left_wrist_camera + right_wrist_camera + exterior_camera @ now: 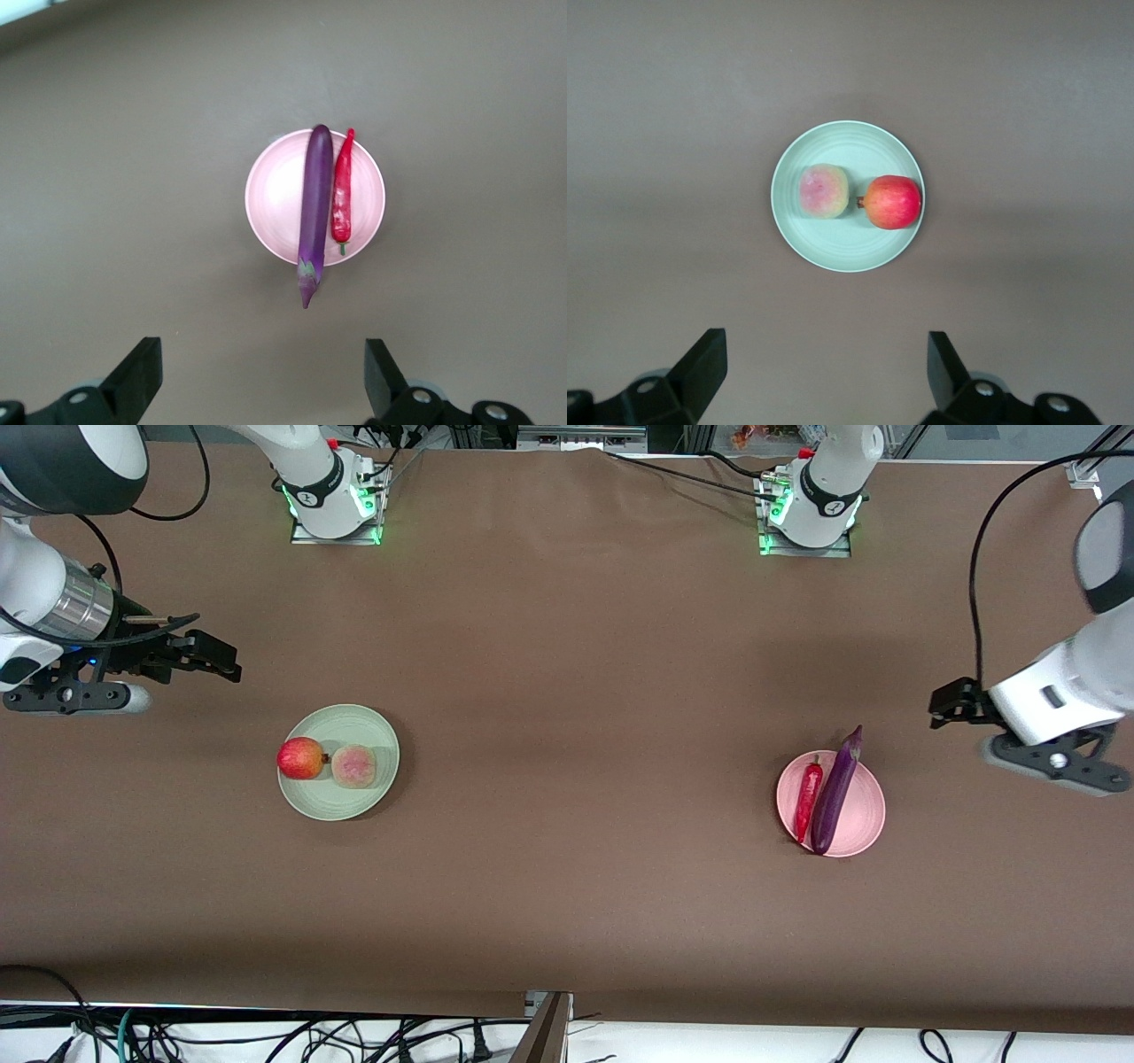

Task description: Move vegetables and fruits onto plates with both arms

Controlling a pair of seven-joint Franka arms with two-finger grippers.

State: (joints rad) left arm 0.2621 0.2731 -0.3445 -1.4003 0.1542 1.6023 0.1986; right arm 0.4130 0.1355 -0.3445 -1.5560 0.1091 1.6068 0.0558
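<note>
Gleaming purple eggplant [836, 790] beside red chili [807, 797] — pink plate [866, 815].

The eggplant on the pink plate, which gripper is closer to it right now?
Left. The left gripper hangs open over bare table just past the pink plate holding the eggplant, at the left arm's end. The right gripper, also open, is at the table's right-arm end, near the green plate.

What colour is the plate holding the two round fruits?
Pale green plate; the right wrist view shows it best, looking straight down on it.
</note>
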